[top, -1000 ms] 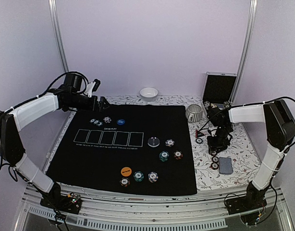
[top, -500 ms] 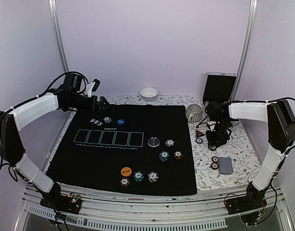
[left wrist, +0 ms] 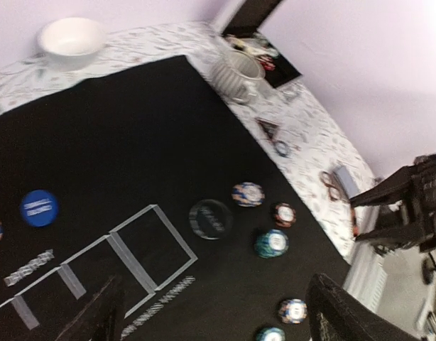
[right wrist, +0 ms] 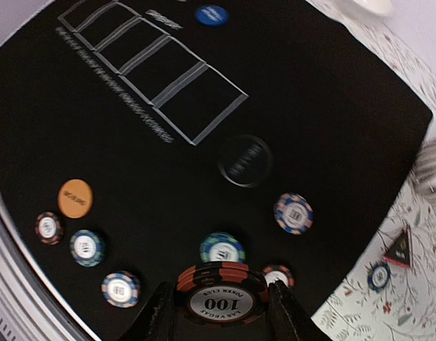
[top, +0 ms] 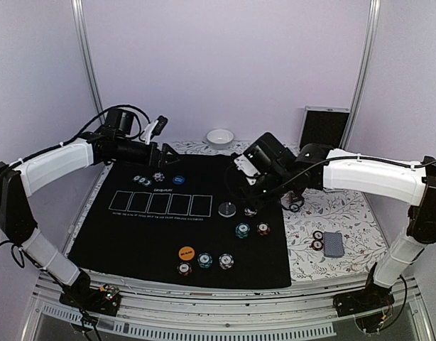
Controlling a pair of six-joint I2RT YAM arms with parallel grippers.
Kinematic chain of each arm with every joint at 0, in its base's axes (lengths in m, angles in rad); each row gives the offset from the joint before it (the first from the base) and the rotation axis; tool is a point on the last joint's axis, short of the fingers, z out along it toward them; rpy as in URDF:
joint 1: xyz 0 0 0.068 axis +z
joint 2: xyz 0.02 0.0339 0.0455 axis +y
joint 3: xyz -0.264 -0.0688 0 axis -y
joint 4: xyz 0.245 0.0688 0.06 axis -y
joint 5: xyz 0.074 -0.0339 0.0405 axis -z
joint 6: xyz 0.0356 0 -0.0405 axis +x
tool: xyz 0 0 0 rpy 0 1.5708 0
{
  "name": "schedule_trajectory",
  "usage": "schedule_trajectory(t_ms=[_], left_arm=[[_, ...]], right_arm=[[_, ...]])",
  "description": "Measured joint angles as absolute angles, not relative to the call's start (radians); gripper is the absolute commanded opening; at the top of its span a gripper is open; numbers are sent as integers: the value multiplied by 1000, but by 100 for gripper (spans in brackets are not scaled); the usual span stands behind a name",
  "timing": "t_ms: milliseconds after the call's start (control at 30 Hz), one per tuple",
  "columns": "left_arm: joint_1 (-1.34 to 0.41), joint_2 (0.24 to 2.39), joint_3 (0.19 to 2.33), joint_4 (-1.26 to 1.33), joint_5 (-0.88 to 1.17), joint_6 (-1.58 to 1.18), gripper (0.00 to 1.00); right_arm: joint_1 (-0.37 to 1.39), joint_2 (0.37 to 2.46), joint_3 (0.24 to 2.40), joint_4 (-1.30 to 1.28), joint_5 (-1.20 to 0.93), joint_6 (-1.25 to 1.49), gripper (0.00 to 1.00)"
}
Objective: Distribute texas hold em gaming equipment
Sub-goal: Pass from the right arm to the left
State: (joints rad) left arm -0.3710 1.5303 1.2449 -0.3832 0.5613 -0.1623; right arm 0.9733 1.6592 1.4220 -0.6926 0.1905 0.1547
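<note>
Chip stack (right wrist: pixel 221 283), black-red 100s, is pinched flat between the right gripper (right wrist: pixel 221 312) fingers, faces level so none slip. It hangs over the mat (right wrist: pixel 133 142) with the green chip (right wrist: pixel 222 250) just past the tips, likely headed for the left gripper. Left gripper (left wrist: pixel 214 316) is spread wide and empty, moving high up, still apart.

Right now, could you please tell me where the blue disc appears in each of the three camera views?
Top external: blue disc on the far part of the black mat, left of centre, just beyond the outlined boxes.
Left wrist: at the left edge, mid-height.
Right wrist: at the top edge, centre.
Shared landmark: the dark round disc by the end of the row of boxes, seen in all three.
</note>
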Motion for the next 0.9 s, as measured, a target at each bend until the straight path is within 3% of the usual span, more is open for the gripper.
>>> schedule_trajectory(t_ms=[200,500,900], left_arm=[[-545,1540,1185,-248,759,-289,78],[-600,1555,1162,-200,824,-351,59],[-632,1636,1162,-197,822,-356,51]], right_arm=[[1120,1686,1449,-549,221,60,25],[1126,1745,1483,-484,279,21,25],[1132,1756,1502,-459,319,21,25]])
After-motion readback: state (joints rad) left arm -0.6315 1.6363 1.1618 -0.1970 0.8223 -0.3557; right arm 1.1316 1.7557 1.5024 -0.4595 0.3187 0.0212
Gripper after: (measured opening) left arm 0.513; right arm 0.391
